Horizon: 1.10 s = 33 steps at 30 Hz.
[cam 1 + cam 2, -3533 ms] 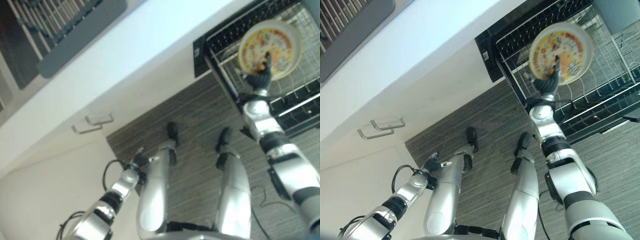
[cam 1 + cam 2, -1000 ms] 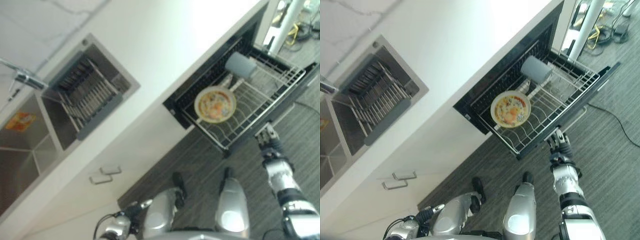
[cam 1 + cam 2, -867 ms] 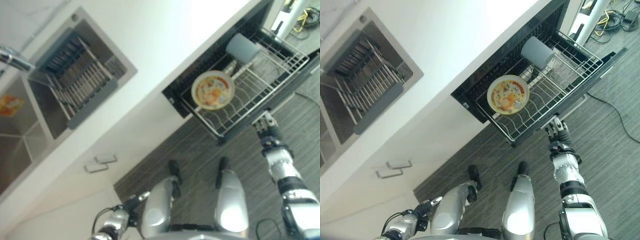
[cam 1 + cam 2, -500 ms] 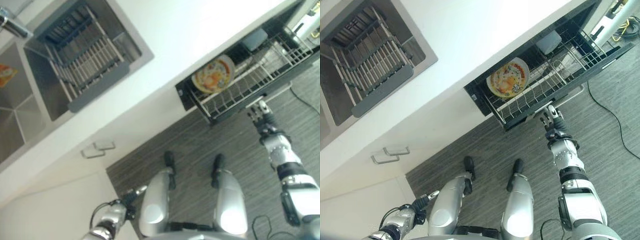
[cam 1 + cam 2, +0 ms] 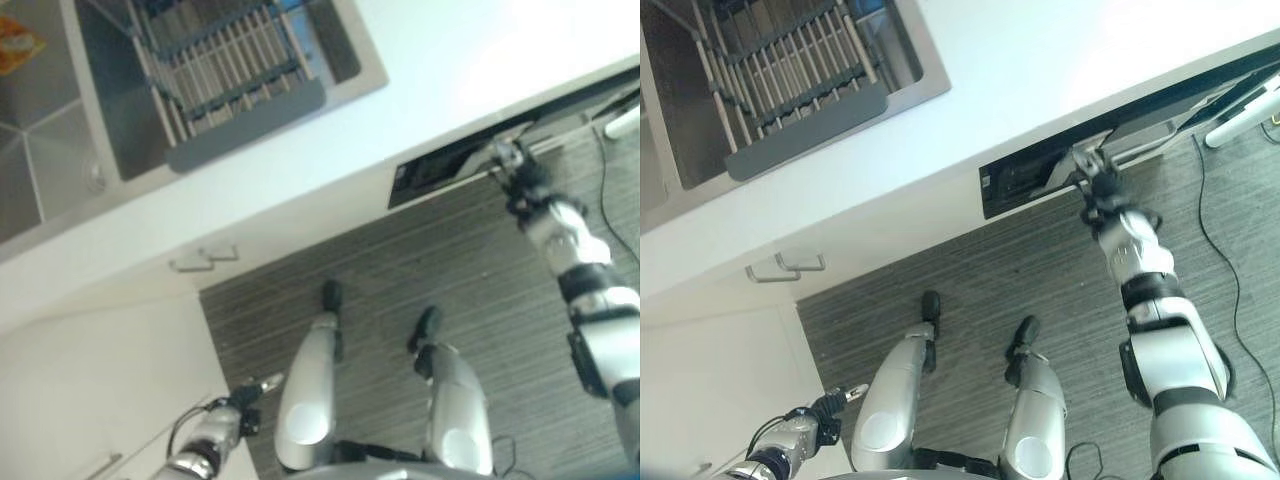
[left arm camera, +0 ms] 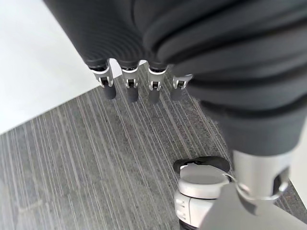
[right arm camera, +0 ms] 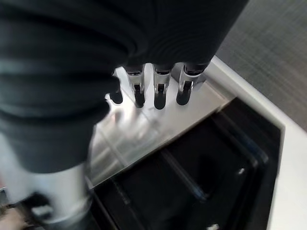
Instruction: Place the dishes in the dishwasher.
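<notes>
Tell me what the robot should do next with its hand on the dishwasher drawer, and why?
Probably one last gentle push forward. The right hand has straight fingers on the front of the dishwasher drawer, which looks almost shut under the counter, with only a dark strip showing. The left hand hangs low by the floor, holding nothing.

White bench, steel sink sunk into it, grey slatted drying rack inside the sink, cupboard handles below the bench, grey striped floor beneath.
</notes>
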Motion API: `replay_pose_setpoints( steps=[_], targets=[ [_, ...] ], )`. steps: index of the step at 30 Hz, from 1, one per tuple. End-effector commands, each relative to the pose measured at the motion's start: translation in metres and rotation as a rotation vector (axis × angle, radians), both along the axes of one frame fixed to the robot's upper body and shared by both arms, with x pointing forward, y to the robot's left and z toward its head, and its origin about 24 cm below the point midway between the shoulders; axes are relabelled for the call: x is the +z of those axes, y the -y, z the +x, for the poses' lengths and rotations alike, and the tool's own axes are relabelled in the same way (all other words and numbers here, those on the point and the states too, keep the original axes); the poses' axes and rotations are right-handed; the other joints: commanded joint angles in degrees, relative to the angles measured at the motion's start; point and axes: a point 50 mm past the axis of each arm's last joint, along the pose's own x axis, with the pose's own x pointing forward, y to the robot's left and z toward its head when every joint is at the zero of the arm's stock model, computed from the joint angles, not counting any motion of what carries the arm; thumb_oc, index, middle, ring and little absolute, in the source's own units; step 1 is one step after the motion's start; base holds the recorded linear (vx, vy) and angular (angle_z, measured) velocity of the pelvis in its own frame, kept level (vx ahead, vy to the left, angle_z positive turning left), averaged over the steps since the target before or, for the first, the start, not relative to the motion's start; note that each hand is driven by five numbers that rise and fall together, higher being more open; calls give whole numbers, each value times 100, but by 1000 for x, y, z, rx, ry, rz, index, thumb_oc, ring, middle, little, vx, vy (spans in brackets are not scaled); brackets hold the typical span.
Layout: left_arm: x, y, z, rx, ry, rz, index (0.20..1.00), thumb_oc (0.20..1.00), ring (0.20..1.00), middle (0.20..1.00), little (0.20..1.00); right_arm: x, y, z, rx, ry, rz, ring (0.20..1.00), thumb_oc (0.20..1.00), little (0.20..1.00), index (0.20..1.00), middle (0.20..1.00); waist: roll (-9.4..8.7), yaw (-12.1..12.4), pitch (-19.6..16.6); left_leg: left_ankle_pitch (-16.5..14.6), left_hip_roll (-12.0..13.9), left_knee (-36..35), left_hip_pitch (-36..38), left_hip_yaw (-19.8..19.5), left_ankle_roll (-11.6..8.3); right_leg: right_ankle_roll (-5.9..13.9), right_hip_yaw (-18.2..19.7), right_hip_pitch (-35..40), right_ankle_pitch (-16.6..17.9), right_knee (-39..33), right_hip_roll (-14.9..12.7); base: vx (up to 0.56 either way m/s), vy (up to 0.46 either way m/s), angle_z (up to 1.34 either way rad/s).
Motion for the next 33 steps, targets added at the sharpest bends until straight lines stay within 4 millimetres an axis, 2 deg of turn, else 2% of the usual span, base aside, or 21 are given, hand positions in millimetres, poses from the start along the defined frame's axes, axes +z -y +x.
replay_pose_setpoints(
  steps=[1, 4, 10, 15, 18, 19, 20, 21, 22, 23, 24, 26, 27, 31, 32, 33],
  targets=[
    [7, -37, -15, 9, -52, 93, 1000, 1000, 1000, 1000, 1000, 140, -56, 3, 213, 515, -97, 1000, 1000, 1000, 1000, 1000, -257, 413, -198, -813, -200, 680, -198, -77, 205, 205, 262, 4, -142, -31, -70, 41, -56, 18],
    [12, -53, -18, 29, -42, 123, 1000, 1000, 1000, 1000, 1000, 156, -54, 0, 196, 550, -124, 1000, 1000, 1000, 1000, 1000, -431, 547, -198, -844, -155, 784, -322, -152, 214, 213, 150, 53, -111, -46, -26, 43, -43, 10],
    [20, -66, -12, 39, -9, 151, 1000, 1000, 1000, 1000, 1000, 169, -52, -2, 188, 576, -125, 1000, 1000, 1000, 1000, 1000, -597, 668, -198, -859, -130, 819, -407, -191, 231, 244, 10, 158, -79, -107, 7, 18, -38, 13],
    [23, -70, -11, 63, 9, 151, 1000, 1000, 1000, 1000, 1000, 156, -51, 2, 188, 531, -109, 1000, 1000, 1000, 1000, 1000, -657, 738, -198, -852, -138, 754, -340, -189, 244, 290, -65, 295, -32, -216, 5, -23, -47, 3],
    [22, -64, -9, 115, 40, 56, 1000, 1000, 1000, 1000, 1000, 130, -48, 8, 182, 446, -58, 1000, 1000, 1000, 1000, 1000, -654, 735, -198, -818, -147, 598, -136, -150, 233, 308, -73, 488, -11, -371, 33, -78, -44, 7],
    [20, -60, -9, 121, 36, 21, 1000, 1000, 1000, 1000, 1000, 110, -45, 10, 174, 385, -37, 1000, 1000, 1000, 1000, 1000, -640, 715, -198, -806, -150, 528, -25, -132, 219, 321, -70, 587, -3, -448, 42, -84, -37, 6],
    [20, -59, -10, 123, 35, 16, 1000, 1000, 1000, 1000, 1000, 104, -44, 11, 171, 368, -35, 1000, 1000, 1000, 1000, 1000, -636, 714, -198, -798, -151, 500, 17, -126, 216, 323, -69, 621, 2, -471, 45, -111, -37, 4],
    [17, -53, -10, 152, 46, -22, 1000, 1000, 1000, 1000, 1000, 76, -41, 11, 165, 309, -14, 1000, 1000, 1000, 1000, 1000, -601, 673, -198, -759, -147, 356, 218, -76, 198, 337, -55, 772, 18, -591, 52, -74, -10, 0],
    [16, -50, -10, 160, 54, -36, 1000, 1000, 1000, 1000, 1000, 65, -41, 11, 172, 289, -18, 1000, 1000, 1000, 1000, 1000, -592, 651, -198, -742, -144, 296, 306, -48, 191, 342, -51, 833, 23, -628, 51, -108, 6, -3],
    [15, -45, -7, 163, 82, -71, 1000, 1000, 1000, 1000, 1000, 42, -43, 9, 191, 244, -13, 1000, 1000, 1000, 1000, 1000, -566, 592, -198, -692, -125, 180, 479, 16, 176, 353, -41, 952, 36, -691, 40, -136, 14, -18],
    [13, -32, -3, 165, 118, -132, 1000, 1000, 1000, 1000, 1000, -9, -46, -2, 217, 139, -14, 1000, 1000, 1000, 1000, 1000, -501, 443, -200, -620, -93, -45, 866, 136, 145, 360, -13, 1248, 58, -846, 25, -136, 16, -23],
    [10, -24, -4, 175, 115, -160, 1000, 1000, 1000, 1000, 1000, -41, -48, -13, 225, 74, -7, 1000, 1000, 1000, 1000, 1000, -468, 324, -266, -587, -72, -184, 1084, 216, 120, 367, 3, 1400, 65, -941, 22, -89, 18, -22],
    [5, -16, -10, 184, 100, -197, 1000, 1000, 1000, 1000, 1000, -77, -46, -29, 213, -2, 34, 1000, 1000, 1000, 1000, 1000, -426, 175, -416, -551, -31, -341, 1281, 315, 81, 367, 25, 1528, 68, -1055, 23, -67, 31, -20],
    [-3, -3, -24, 228, 79, -257, 1000, 1000, 1000, 1000, 1000, -141, -43, -68, 174, -166, 15, 1000, 1000, 1000, 1000, 1000, -301, -143, -692, -480, 38, -653, 1654, 521, 3, 381, 75, 1753, 53, -1267, -4, -57, 46, -31],
    [-5, 0, -28, 225, 75, -262, 1000, 1000, 1000, 1000, 1000, -160, -39, -83, 165, -222, -5, 1000, 1000, 1000, 1000, 1000, -249, -228, -761, -465, 59, -721, 1751, 575, -19, 379, 90, 1807, 43, -1306, -13, -84, 43, -24],
    [-7, 3, -32, 207, 68, -260, 1000, 1000, 1000, 1000, 1000, -192, -30, -112, 151, -316, -22, 1000, 1000, 1000, 1000, 1000, -185, -375, -879, -444, 93, -805, 1889, 645, -47, 372, 112, 1884, 24, -1340, -12, -70, 30, -24]
  ],
)
